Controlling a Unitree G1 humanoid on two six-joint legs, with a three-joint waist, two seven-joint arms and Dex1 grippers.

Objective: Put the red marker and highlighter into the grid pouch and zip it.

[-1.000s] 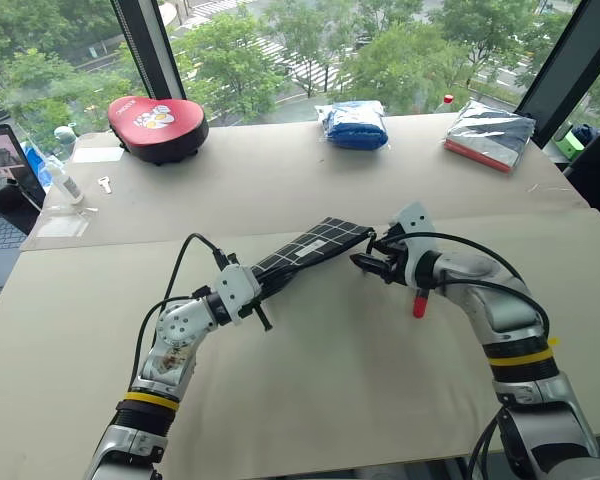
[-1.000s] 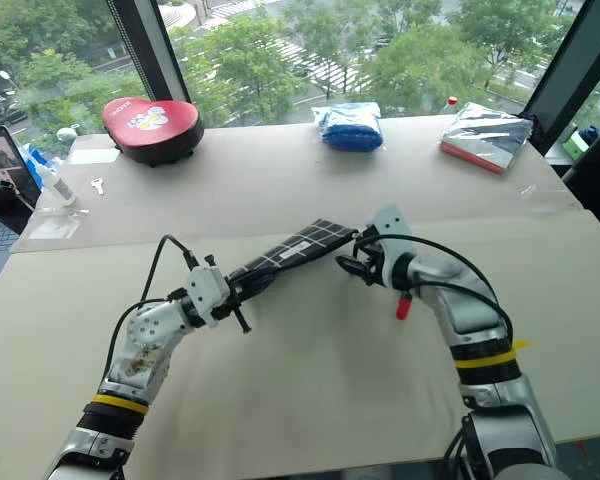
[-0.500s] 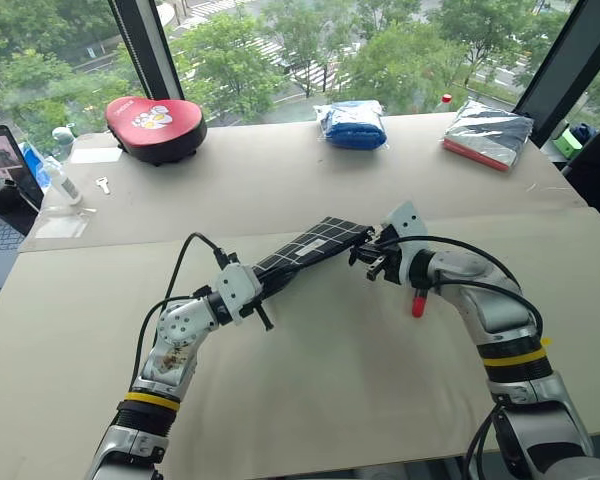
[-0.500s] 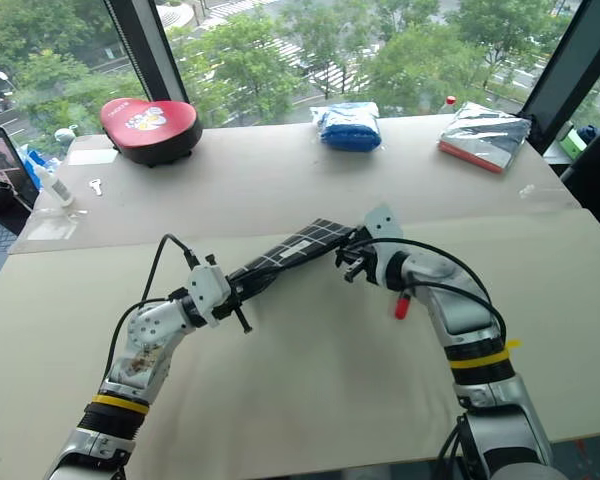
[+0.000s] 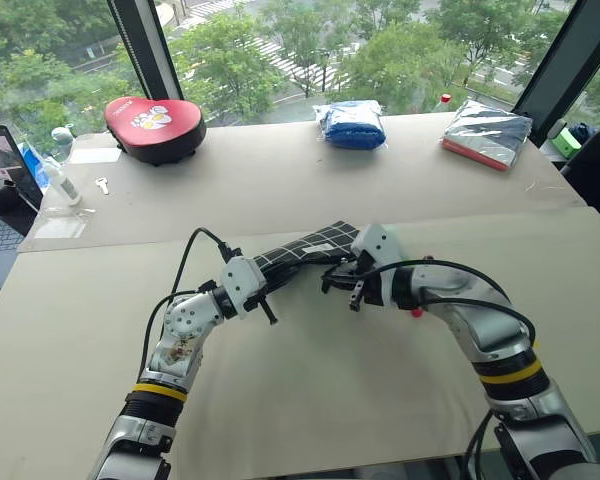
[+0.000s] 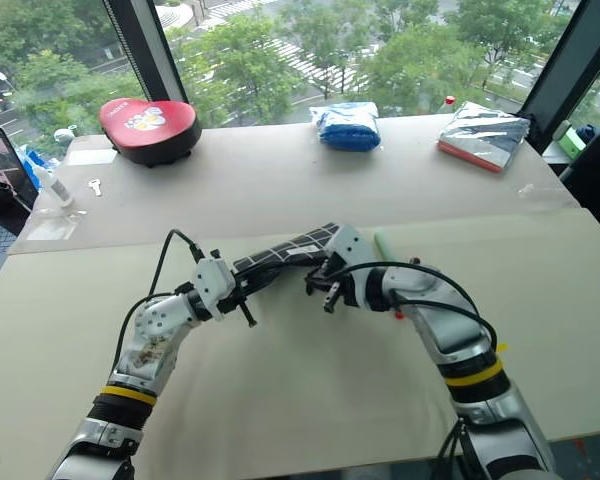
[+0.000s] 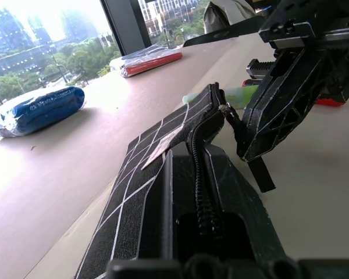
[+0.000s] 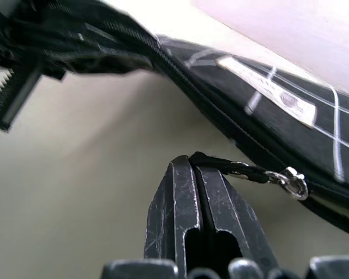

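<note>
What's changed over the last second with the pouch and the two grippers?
The right gripper closed on the zipper pull strap and drew it along the grid pouch toward the left gripper, uncovering the highlighter on the table. The left gripper kept its hold on the pouch's other end; the red marker stayed put.

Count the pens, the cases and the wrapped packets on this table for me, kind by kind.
Pens: 2 (red marker, highlighter)
Cases: 2 (grid pouch, red heart-shaped case)
Packets: 2 (blue packet, silver packet)
Total: 6
</note>
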